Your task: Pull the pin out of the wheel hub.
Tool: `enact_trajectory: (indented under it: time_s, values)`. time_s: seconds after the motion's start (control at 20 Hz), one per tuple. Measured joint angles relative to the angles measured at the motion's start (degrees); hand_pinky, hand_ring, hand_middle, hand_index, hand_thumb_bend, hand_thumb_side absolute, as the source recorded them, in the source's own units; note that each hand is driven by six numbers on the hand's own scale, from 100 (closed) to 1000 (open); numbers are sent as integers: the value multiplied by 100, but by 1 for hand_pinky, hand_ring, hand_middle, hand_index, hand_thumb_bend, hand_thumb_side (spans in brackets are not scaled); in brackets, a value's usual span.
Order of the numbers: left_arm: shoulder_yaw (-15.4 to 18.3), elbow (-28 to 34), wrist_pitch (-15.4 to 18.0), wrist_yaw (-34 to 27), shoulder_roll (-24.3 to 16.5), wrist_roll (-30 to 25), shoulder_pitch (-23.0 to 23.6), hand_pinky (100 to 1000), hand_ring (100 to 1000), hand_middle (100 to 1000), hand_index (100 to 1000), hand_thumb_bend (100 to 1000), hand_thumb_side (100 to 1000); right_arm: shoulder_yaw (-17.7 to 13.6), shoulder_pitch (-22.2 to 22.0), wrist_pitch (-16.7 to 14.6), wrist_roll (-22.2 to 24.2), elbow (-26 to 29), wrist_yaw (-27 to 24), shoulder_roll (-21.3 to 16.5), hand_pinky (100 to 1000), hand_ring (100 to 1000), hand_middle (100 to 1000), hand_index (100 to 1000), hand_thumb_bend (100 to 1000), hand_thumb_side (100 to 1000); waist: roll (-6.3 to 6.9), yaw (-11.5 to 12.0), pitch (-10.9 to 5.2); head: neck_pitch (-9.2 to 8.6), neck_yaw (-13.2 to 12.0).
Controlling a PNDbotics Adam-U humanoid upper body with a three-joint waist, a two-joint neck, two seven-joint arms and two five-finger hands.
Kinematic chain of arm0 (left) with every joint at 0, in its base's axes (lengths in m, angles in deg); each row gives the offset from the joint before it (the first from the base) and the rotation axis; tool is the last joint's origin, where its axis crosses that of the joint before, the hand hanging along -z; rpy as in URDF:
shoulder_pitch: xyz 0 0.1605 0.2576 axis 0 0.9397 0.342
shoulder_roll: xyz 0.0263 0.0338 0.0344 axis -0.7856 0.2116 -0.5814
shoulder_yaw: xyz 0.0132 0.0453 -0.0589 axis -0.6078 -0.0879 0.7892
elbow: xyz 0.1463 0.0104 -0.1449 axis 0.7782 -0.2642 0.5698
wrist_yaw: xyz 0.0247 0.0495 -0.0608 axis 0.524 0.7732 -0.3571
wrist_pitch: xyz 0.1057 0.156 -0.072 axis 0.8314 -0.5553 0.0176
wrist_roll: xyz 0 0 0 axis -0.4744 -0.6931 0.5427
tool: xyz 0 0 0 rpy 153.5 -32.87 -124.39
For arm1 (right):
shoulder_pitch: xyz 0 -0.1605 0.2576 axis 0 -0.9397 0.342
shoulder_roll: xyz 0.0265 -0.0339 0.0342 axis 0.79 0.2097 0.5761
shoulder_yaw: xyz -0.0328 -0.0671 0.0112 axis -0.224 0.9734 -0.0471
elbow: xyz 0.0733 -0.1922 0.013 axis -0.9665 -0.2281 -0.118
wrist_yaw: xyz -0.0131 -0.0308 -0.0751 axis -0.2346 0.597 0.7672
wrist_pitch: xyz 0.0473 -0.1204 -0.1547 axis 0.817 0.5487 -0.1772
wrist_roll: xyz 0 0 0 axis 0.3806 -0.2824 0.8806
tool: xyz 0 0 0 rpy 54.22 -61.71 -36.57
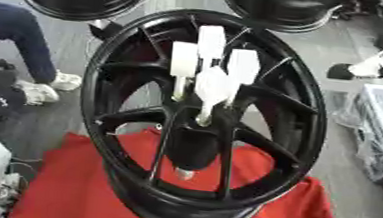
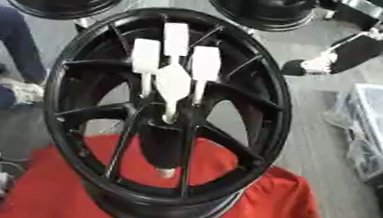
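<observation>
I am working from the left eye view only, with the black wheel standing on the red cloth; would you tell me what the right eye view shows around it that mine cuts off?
Observer: In its upper right corner, the robot's own right arm shows, raised above the floor beside the wheel. Your view catches only its edge.
Operator: Thank you. And to the right of the wheel?
Observer: There, a wider strip of bare floor lies between the rim and the clear bin, so the two read plainly as apart.
</observation>
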State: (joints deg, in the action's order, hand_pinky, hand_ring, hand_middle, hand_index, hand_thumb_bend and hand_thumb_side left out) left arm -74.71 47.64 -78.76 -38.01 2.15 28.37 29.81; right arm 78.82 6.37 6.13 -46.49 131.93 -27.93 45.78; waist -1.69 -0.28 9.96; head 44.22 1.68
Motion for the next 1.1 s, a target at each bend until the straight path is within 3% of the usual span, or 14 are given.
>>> enact_trajectory:
  time_s: [0.45,1.1]
  values:
    - [-2,-1,12,0,5,-14,0,685,830,699,673,268,820,-109,297,-2,648,-607,3,698,841,873,840,935,675,346,57,27,2,0,40]
    - [-34,-2,4,0,53,-26,-14,685,831,698,673,270,820,-130,481,-94,746,-1186,325,1335,834,858,815,927,681,346,66,78,36,0,98]
